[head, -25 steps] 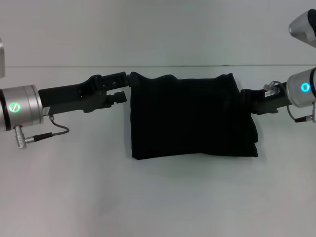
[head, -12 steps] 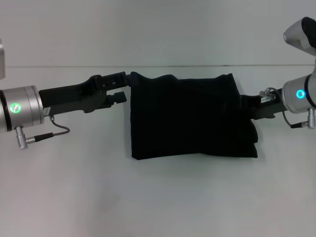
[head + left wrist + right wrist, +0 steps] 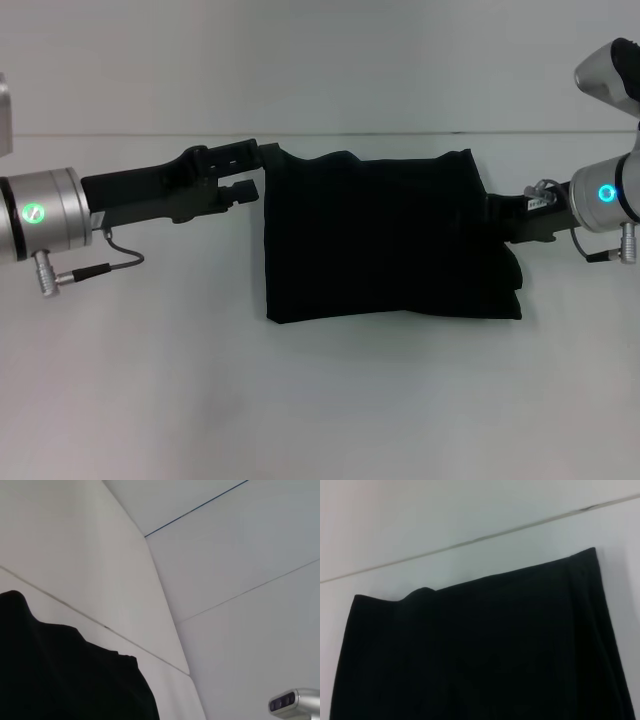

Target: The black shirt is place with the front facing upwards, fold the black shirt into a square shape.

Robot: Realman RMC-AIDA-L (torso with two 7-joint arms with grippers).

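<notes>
The black shirt (image 3: 390, 240) lies folded into a rough rectangle in the middle of the white table, plain black side up, with no lettering showing. My left gripper (image 3: 257, 170) is at its far left corner, open, the upper finger (image 3: 235, 155) well above the cloth's corner. On the opposite side, my right gripper (image 3: 497, 215) is against the middle of the shirt's right edge, black on black. The left wrist view has the black shirt (image 3: 60, 680) low in the picture. In the right wrist view the black shirt (image 3: 480, 650) fills the lower part, its far edge wavy.
The white table (image 3: 320, 400) runs back to a seam with the white wall (image 3: 320, 60). A silver housing (image 3: 610, 65) hangs at the upper right, and a grey camera-like part (image 3: 292, 702) shows in the left wrist view.
My left arm has barely moved at the shirt's far left corner. My right arm moved a little to the left and then held still. The shirt's shape is unchanged.
</notes>
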